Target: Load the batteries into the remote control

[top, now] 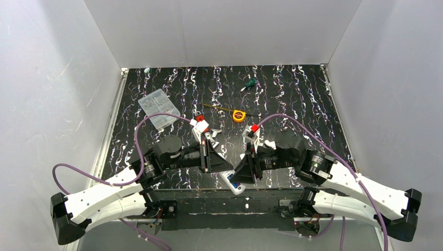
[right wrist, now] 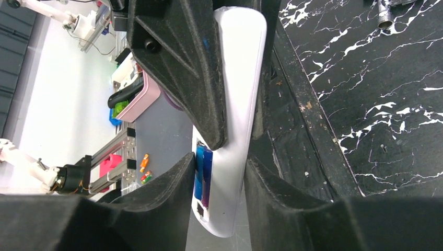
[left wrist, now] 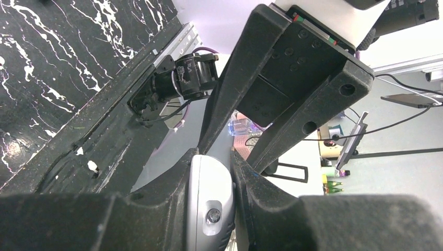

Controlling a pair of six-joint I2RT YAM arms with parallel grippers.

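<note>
The remote control point(top: 233, 184) is held in the air over the near edge of the bench point(top: 292, 99), well this side of the yellow tape measure point(top: 239, 115) and just left of its line. The left gripper point(left wrist: 211, 163) is clamped tight on one end of the remote, both fingers hard against its sides. The right gripper point(right wrist: 219, 162) faces it from the tape measure's right, its jaws about half apart and straddling the other end. I can't tell whether they actually press. Two blue batteries point(right wrist: 202, 172) sit side by side in the remote's open compartment, right beside one right-hand finger point(right wrist: 172, 193).
</note>
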